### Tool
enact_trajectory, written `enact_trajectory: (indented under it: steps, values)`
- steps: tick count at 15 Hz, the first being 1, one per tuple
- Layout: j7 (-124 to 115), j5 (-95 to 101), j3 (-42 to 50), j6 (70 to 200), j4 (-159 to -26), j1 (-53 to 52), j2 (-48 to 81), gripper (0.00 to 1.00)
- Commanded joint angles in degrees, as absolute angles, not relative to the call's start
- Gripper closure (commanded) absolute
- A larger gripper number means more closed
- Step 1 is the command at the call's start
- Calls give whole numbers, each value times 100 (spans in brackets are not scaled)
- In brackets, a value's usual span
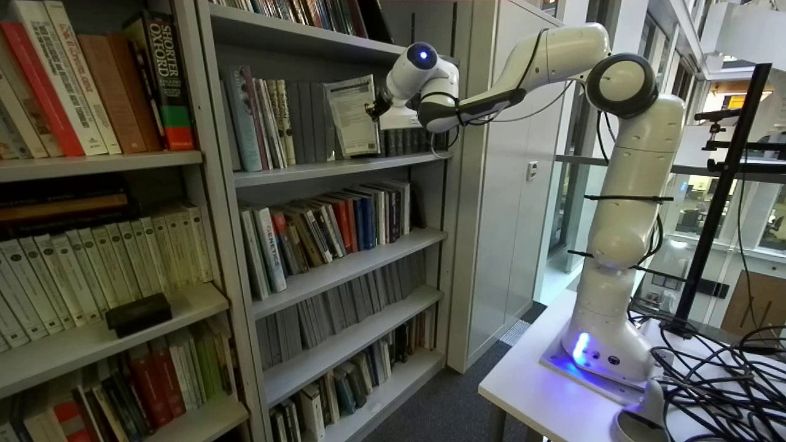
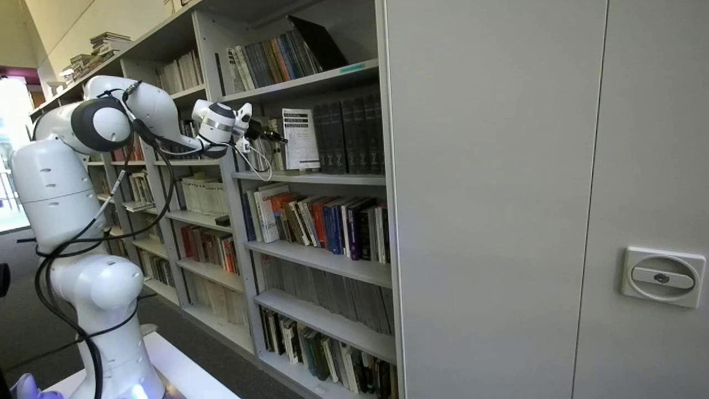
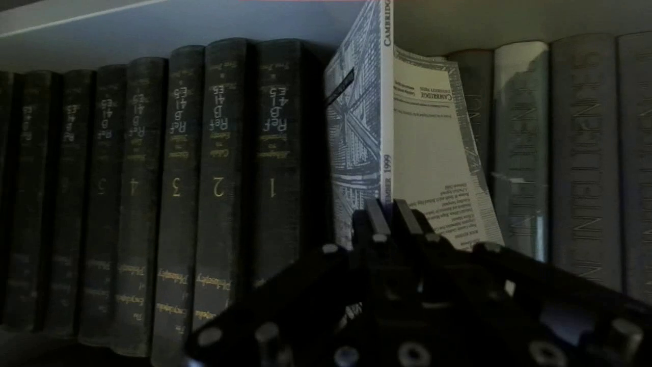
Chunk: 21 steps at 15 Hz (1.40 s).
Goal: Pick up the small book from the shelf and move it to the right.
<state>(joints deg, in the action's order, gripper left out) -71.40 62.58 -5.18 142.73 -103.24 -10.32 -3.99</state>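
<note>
The small book is thin and pale, with printed covers. It stands upright in an exterior view (image 1: 351, 116), where it sticks out of its row at an angle. It also shows in an exterior view (image 2: 301, 138) and in the wrist view (image 3: 428, 137), which is upside down. It stands on an upper tier of the grey metal shelf (image 1: 319, 170), also in an exterior view (image 2: 338, 179). My gripper (image 3: 389, 205) has its fingers on both sides of the spine, close against it. It also shows in both exterior views (image 1: 372, 112) (image 2: 281, 138). The fingers hide part of the spine.
Dark numbered volumes (image 3: 224, 193) stand on one side of the book, and they show in an exterior view (image 2: 354, 136). Grey volumes (image 3: 586, 153) stand on the other side. A shelf board (image 1: 307, 27) runs above. A grey cabinet (image 2: 493, 166) adjoins the shelf. A cable hangs at the wrist.
</note>
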Motion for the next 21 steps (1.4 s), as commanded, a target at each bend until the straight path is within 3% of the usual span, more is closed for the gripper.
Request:
enact_trajectory:
  steps: [1,14,21]
  values:
    - [-7236,6428,-591,14067,-10332,-776,-556,98]
    - [-7642,6177,-601,14188,-10944,-577,-1202,98]
    - [-7914,6277,-738,14305,-10673,-620,-704,98]
